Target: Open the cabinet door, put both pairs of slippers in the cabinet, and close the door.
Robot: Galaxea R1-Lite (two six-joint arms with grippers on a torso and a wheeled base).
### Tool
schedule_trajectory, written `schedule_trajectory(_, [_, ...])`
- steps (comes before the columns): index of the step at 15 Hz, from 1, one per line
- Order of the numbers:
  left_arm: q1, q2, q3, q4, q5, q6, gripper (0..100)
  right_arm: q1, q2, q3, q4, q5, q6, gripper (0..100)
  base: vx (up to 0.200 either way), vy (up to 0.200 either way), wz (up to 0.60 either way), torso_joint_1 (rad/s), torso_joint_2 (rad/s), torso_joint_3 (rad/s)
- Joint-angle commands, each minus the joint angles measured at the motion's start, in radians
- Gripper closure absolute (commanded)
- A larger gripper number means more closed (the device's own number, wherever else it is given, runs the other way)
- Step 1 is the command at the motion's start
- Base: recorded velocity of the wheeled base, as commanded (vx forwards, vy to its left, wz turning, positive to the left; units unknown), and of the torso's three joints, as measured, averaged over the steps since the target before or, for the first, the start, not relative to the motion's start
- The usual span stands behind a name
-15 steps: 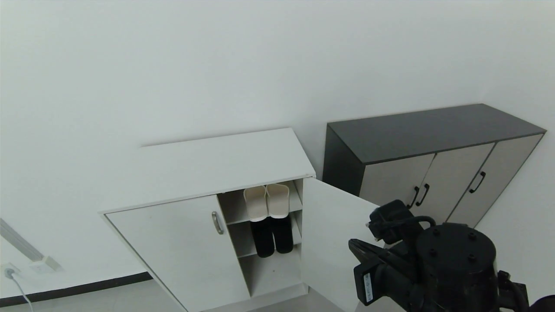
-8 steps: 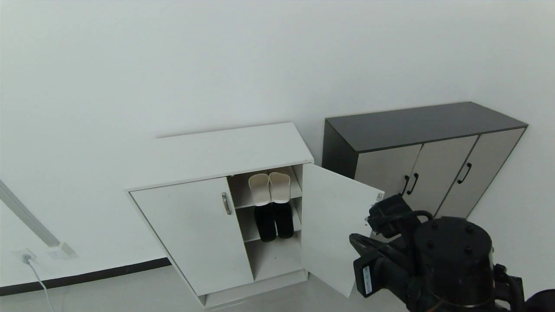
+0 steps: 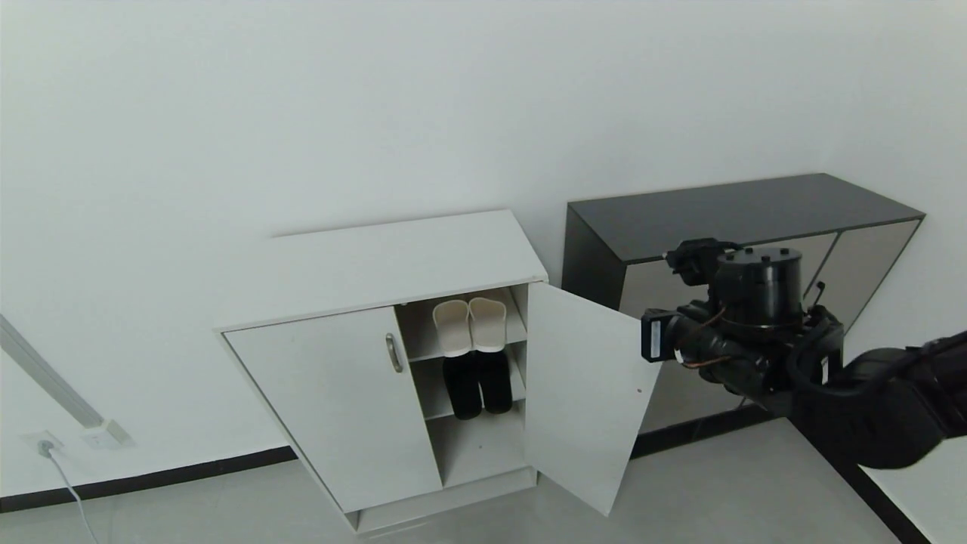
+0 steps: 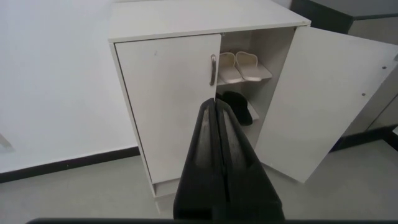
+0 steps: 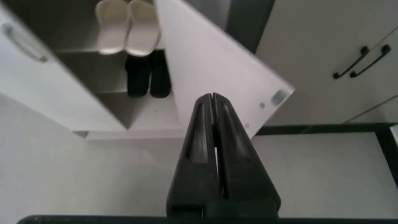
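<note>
Left fingers (image 4: 208, 124): pressed flat together with nothing between them, above the floor (image 4: 93, 186) in front of the white cabinet (image 4: 205, 15), their tips toward the edge of its shut door (image 4: 168, 106).
Right fingers (image 5: 205, 124): also closed tight and empty, above the floor, their tips near the free edge of the open door (image 5: 217, 68).
Right arm (image 3: 755, 317): raised just past the open door's outer edge, in front of the dark cabinet (image 3: 725, 211).
Open door (image 3: 585, 393): the white cabinet's right door, swung well out toward the robot.
Shut door: the left door, closed, with a metal handle (image 3: 393, 353) near its inner edge.
Cream slippers (image 3: 470, 325): inside the open side, side by side on the upper shelf.
Black slippers (image 3: 476, 385): side by side on the shelf just below the cream pair; the bottom compartment holds nothing.
Dark cabinet: stands just beside the white one, against the wall, its doors shut.
Wall socket (image 3: 41, 446): low on the wall, well apart from the white cabinet, with a cable plugged in.
</note>
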Motion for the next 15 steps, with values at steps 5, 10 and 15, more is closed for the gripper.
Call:
schedule_trajectory(5, [0.000, 0.001, 0.000, 0.000, 0.001, -0.001, 100, -0.158, 0.223, -0.315, 0.117, 0.063, 0.006, 100, 0.000, 0.000, 0.00, 0.000, 0.00, 0.000])
schedule_trajectory(10, [0.000, 0.001, 0.000, 0.000, 0.002, -0.001, 100, -0.203, 0.315, -0.373, 0.115, 0.066, 0.009, 100, 0.000, 0.000, 0.00, 0.000, 0.00, 0.000])
schedule_trajectory(15, [0.000, 0.001, 0.000, 0.000, 0.002, -0.001, 100, -0.204, 0.362, -0.371, 0.111, 0.080, 0.026, 100, 0.000, 0.000, 0.00, 0.000, 0.00, 0.000])
